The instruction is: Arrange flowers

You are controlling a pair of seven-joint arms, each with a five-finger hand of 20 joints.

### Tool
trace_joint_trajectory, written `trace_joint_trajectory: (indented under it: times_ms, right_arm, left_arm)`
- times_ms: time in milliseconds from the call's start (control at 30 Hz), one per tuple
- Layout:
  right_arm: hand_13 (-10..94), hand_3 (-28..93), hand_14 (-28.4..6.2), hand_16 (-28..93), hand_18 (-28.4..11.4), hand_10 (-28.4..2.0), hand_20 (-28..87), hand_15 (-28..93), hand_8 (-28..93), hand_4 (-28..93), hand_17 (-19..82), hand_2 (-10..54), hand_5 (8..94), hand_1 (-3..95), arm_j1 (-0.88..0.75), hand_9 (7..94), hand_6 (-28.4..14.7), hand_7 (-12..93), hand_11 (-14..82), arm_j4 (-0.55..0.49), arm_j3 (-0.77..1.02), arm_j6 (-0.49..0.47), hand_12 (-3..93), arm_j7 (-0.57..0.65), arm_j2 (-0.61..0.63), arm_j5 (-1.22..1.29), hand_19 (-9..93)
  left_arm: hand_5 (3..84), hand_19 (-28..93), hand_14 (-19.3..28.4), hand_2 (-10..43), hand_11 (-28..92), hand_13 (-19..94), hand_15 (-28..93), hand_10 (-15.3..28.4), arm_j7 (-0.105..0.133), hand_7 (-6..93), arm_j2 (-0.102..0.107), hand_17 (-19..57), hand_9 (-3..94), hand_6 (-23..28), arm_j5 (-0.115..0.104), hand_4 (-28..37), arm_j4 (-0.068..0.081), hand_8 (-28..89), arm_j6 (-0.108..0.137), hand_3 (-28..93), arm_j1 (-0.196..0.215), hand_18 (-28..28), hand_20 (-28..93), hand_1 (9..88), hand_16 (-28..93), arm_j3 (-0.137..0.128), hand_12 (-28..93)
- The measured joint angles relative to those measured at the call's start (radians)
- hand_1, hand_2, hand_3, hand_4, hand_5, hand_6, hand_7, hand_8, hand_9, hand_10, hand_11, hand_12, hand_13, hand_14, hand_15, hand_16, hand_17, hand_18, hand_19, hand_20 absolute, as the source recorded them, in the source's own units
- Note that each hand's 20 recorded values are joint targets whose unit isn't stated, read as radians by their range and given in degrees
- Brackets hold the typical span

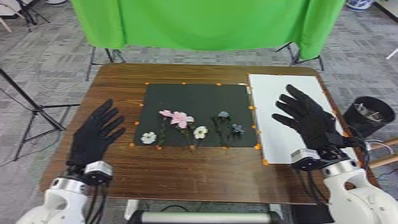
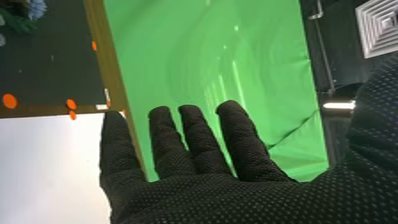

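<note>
Inspected in the head view and the right wrist view: no legible text, label, brand, number or sign found.
</note>
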Motion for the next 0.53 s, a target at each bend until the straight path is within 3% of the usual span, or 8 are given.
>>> trace_joint_trajectory:
  times_ms: [233,533]
  right_arm:
    - [22,82,-12.2,42,-23.5,-13.3,16,-3,-7,-25,-5,-9.5,24.9,15.0,0.001,26.3,-4.9,13,2.5,0.000,-0.012,0.011,25.1,0.005,0.000,0.002,40]
    - [24,83,-11.9,39,-23.5,-13.4,18,4,-8,-25,-3,-9.5,25.8,15.2,0.001,27.9,-4.7,15,5.1,0.000,-0.038,0.039,24.0,0.010,0.003,0.015,41]
  left_arm:
    - [23.8,38,14.5,-4.3,15,14,20,11.1,0.001,18.9,-0.007,-12.1,17.6,2.1,0.002,-26.2,0.003,-10,-0.002,68,-0.018,22.5,7,23.9,4,0.022,17]
    - [24.4,38,15.0,-3.8,16,16,24,11.0,0.004,19.5,-0.009,-11.3,18.3,2.2,0.000,-25.9,0.005,-10,0.000,69,-0.008,22.6,7,24.2,2,0.021,17]
